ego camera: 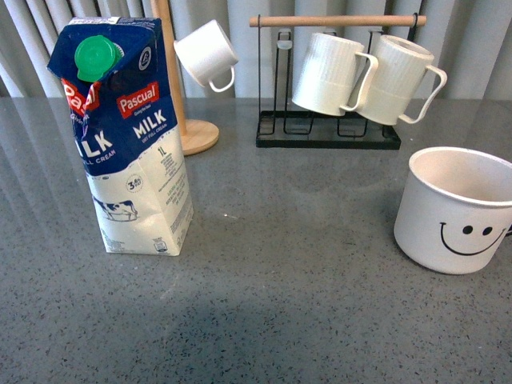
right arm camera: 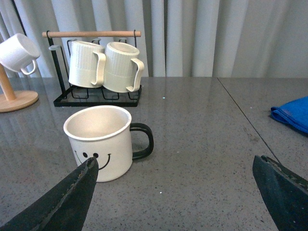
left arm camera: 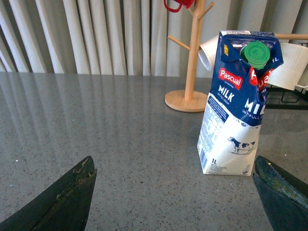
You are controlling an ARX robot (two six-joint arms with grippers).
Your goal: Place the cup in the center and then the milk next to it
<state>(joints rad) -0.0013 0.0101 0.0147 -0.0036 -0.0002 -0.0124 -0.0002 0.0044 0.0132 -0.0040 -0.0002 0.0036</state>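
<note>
Grey desk [ego camera: 304,320]: milk [ego camera: 132,144] toward left edge, cup [ego camera: 456,216] toward right, both upright.
Left gripper [left arm camera: 173,166] and right gripper [right arm camera: 173,166] both spread apart, holding nothing.

Backdrop: pleated grey-white curtains [ego camera: 480,48] across the whole rear, no wall or window visible. Table [ego camera: 304,320] is grey speckled stone-look, glossy, with the curtain folds reflecting as pale streaks at the far edge. Light is soft and even; a faint dark patch sits on the near table edge in the front view. A seam [right arm camera: 243,113] runs diagonally across the table on the right side. At the back: wooden mug tree [ego camera: 200,138] carrying a small white cup [ego camera: 206,52], and a black wire rack [ego camera: 328,136] with a wooden bar [ego camera: 336,21] holding two ribbed mugs [ego camera: 332,72]. Blue cloth [right arm camera: 293,113] far right.
</note>
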